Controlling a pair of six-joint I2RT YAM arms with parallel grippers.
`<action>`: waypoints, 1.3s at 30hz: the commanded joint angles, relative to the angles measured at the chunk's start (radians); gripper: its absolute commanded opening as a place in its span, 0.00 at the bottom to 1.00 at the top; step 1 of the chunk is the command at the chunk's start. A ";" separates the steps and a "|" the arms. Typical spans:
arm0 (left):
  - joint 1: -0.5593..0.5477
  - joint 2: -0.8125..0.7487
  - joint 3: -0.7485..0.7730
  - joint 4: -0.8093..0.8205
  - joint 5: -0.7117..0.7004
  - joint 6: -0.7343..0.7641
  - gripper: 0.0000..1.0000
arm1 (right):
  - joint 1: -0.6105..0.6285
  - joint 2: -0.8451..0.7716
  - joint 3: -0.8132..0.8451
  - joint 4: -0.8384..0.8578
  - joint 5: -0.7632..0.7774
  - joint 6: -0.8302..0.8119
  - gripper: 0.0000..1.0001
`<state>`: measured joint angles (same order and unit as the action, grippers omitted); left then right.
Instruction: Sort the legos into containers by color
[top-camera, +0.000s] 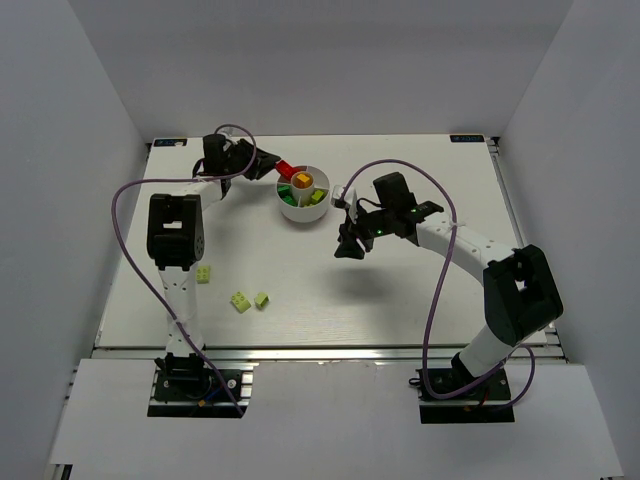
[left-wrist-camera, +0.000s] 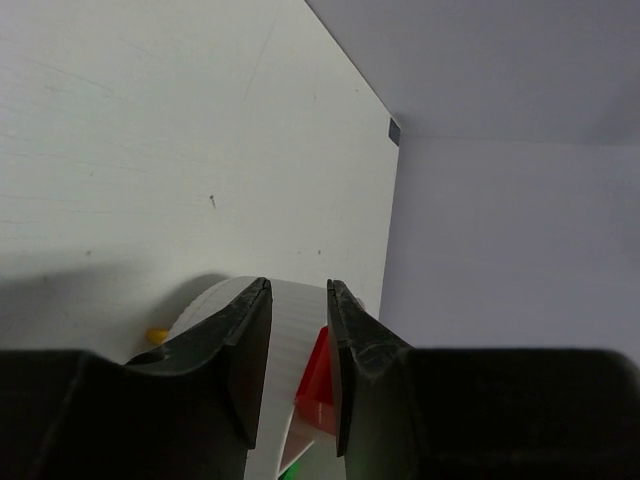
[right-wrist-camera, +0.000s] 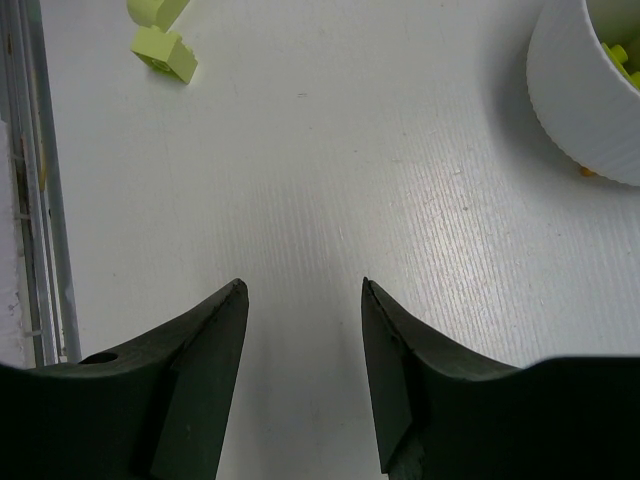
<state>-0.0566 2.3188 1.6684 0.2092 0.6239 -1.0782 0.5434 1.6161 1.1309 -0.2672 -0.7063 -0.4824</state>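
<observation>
Since the left gripper (left-wrist-camera: 298, 286) has its jaws slightly apart and the red lego (left-wrist-camera: 315, 382) touches only one finger at most, I read this as the drop-off step: the red one sits at the far-left rim of the white divided dish (top-camera: 303, 212), not clamped. The right gripper (right-wrist-camera: 303, 287) hovers over bare table, jaws apart, empty. Three lime legos (top-camera: 204, 274) (top-camera: 240, 301) (top-camera: 262, 299) lie loose near the left arm. Next move: lift clear of the rim, then pick a lime one.

White table (top-camera: 330, 290), pale-grey walls (top-camera: 320, 60) on 3 sides; alu rail (top-camera: 330, 351) at near edge
</observation>
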 joint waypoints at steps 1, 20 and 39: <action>-0.003 0.001 -0.009 0.068 0.051 -0.038 0.40 | -0.003 -0.018 0.030 -0.006 -0.010 -0.008 0.55; -0.003 -0.002 -0.082 0.225 0.111 -0.126 0.40 | -0.003 -0.013 0.035 -0.006 -0.010 -0.008 0.55; -0.002 -0.042 -0.159 0.364 0.125 -0.206 0.41 | -0.003 -0.015 0.032 -0.004 -0.012 -0.010 0.55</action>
<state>-0.0566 2.3363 1.5238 0.5270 0.7364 -1.2732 0.5434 1.6161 1.1313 -0.2680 -0.7063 -0.4824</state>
